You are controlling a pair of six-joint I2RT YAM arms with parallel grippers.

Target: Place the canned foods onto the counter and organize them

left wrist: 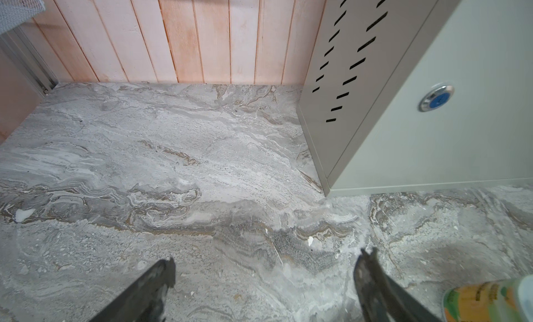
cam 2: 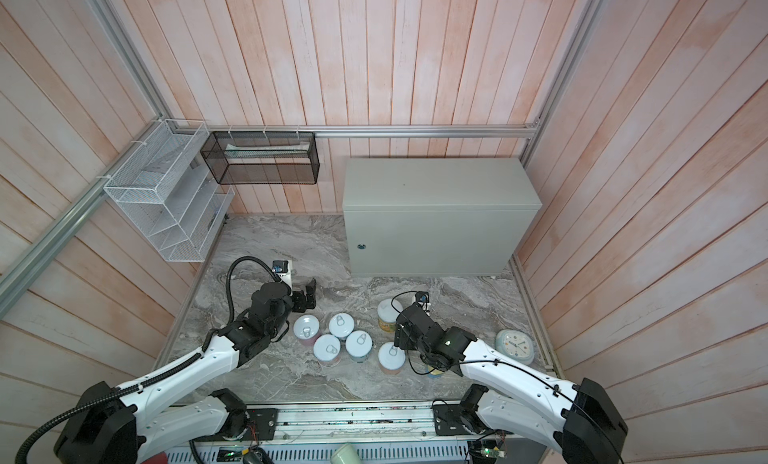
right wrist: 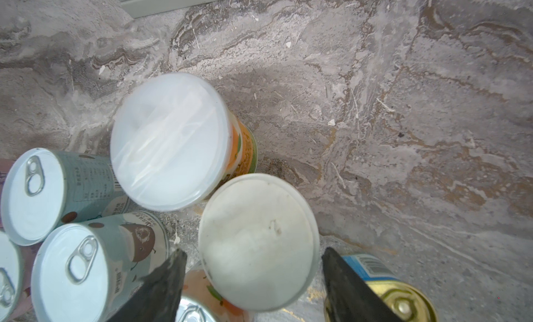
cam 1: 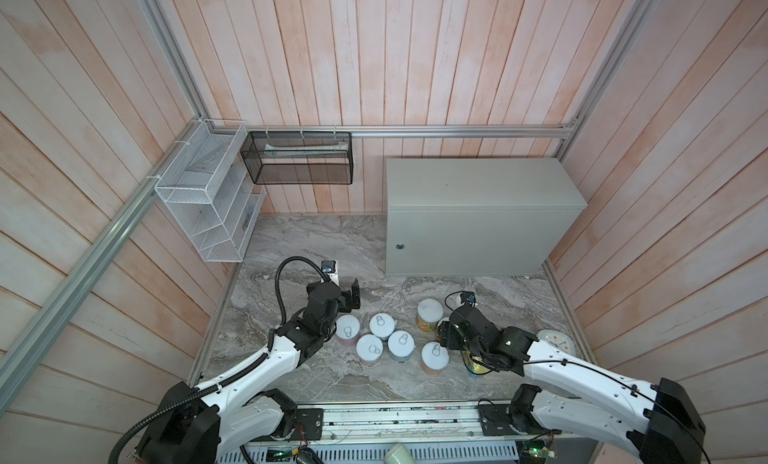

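Brightness: bright, even and soft in all views; nothing is dim.
Source: diffuse light from above.
Shadows: faint, soft-edged smudges on the marble bench under the arms; a darker patch beside the white-lidded can in the right wrist view.
Glare: pull-tab can lids wash out to near white in both top views.
Distortion: wall planks fan and bow toward the edges.
Focus: left gripper and right gripper show as blurred dark wedges; slight softness overall.
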